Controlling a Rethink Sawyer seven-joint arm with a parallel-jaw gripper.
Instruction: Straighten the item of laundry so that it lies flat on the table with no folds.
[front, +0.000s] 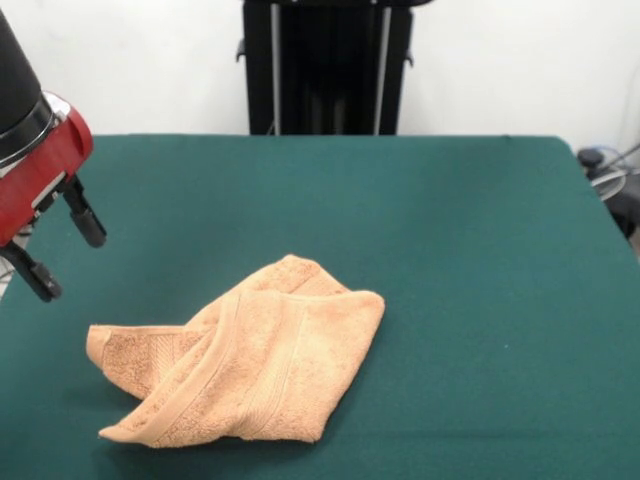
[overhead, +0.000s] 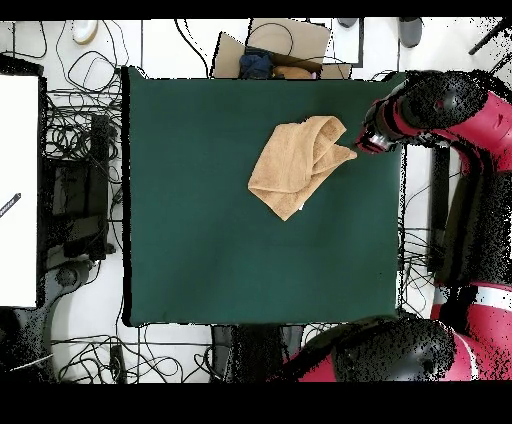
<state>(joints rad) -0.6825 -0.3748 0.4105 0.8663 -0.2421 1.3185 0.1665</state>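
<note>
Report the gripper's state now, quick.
Gripper: open, holding nothing, up off the table beside the towel, not touching it.

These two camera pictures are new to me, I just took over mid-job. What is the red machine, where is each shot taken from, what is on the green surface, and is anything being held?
The red and black machine is a robot arm. Its gripper ends in two black fingers, spread open and holding nothing. One picture looks across the table toward the robot's stand; the other looks straight down from above, turned half round. On the green cloth lies one orange-tan towel, folded over itself and not yet flat. From above, the gripper sits just beside the towel near the table's edge.
</note>
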